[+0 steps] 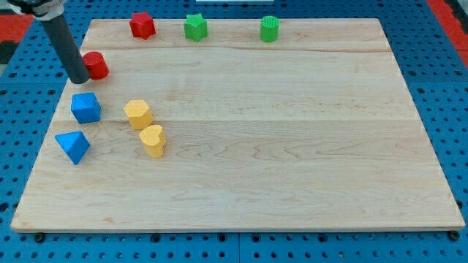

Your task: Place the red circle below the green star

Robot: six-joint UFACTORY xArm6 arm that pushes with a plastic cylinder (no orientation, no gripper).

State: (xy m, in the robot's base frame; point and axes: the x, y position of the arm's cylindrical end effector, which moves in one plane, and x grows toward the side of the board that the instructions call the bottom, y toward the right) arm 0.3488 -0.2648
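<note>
The red circle [96, 65] lies near the board's left edge, toward the view's top. My tip [77, 79] rests against its left side, touching it. The green star [195, 27] sits at the view's top, left of centre, well to the right of and above the red circle. The dark rod slants up to the view's top left corner.
A red star [142, 25] sits left of the green star. A green circle [270, 28] sits at the top right of centre. A blue cube [85, 107] and a blue triangle [72, 146] lie below my tip. A yellow hexagon [138, 114] and a yellow heart [152, 140] lie to their right.
</note>
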